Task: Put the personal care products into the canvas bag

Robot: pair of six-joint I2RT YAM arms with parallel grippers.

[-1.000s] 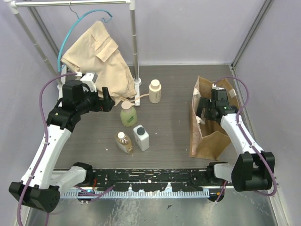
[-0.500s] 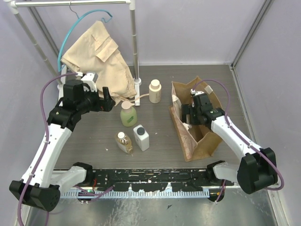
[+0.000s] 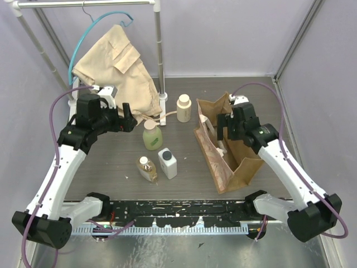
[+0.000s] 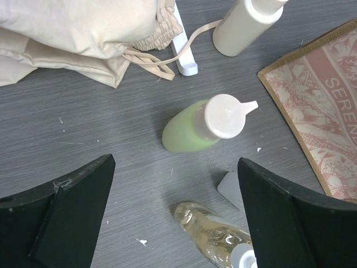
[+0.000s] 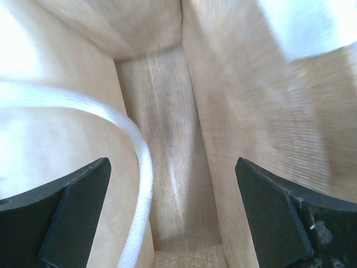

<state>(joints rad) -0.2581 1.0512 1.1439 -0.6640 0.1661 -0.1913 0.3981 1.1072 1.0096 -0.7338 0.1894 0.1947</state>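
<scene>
The left arm (image 3: 56,167) rises from the near left and bends rightward, the left gripper (image 3: 127,115) tilted down with its fingers (image 4: 67,218) spread wide. The right arm (image 3: 284,162) reaches far and leftward, the right gripper (image 3: 223,127) pointing down, fingers (image 5: 279,218) likewise apart.

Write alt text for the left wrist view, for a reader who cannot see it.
Framed by the open left gripper, a green-yellow bottle with a white cap stands on the grey table. A cream bottle is beyond, an amber bottle nearer, the canvas bag at right, a beige garment upper left.
</scene>
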